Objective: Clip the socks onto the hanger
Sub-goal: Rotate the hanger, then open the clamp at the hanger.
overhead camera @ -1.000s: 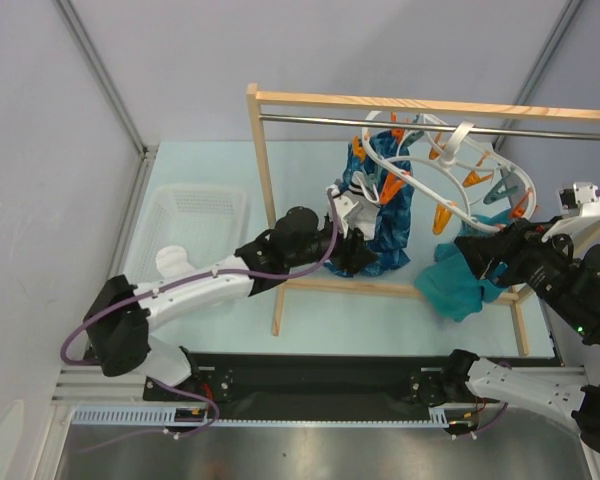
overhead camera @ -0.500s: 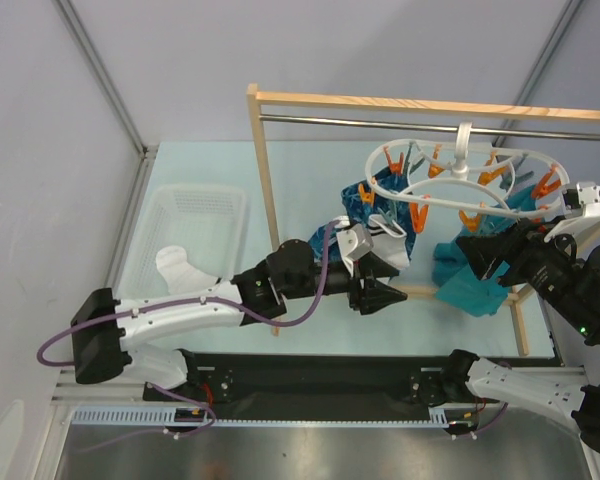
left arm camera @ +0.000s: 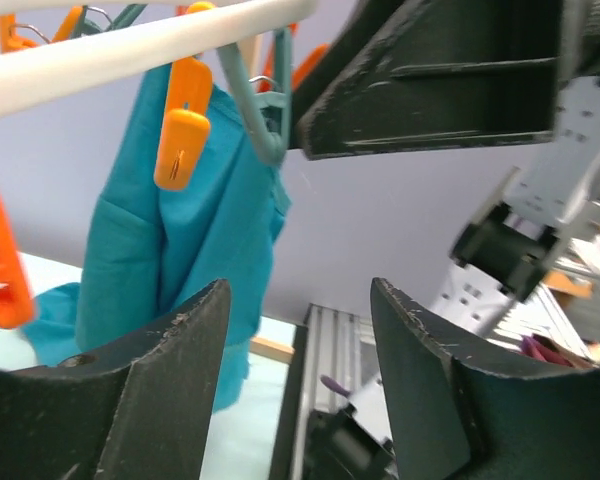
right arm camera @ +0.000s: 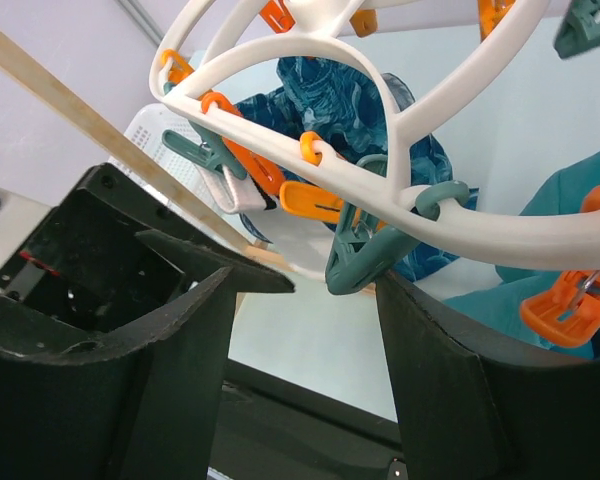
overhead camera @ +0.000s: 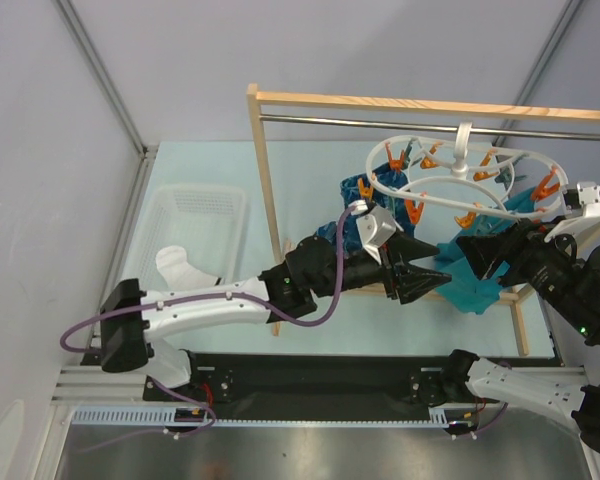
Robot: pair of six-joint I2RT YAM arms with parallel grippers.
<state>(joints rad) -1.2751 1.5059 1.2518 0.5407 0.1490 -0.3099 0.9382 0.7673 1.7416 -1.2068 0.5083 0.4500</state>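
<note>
From above, my left fingers (overhead camera: 418,283) and right fingers (overhead camera: 478,252) stand apart, empty, below the hanger (overhead camera: 430,186). One sock (overhead camera: 175,265) lies left in the basket (overhead camera: 162,205). Left wrist: nothing between them. Right wrist: likewise. Next, I judge, raise my left gripper to the hanger's front clips and close it there.

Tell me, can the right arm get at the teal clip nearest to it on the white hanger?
Probably yes. The right gripper is open and empty, and the teal clip hangs from the hanger just ahead of it, with nothing between them.
</note>
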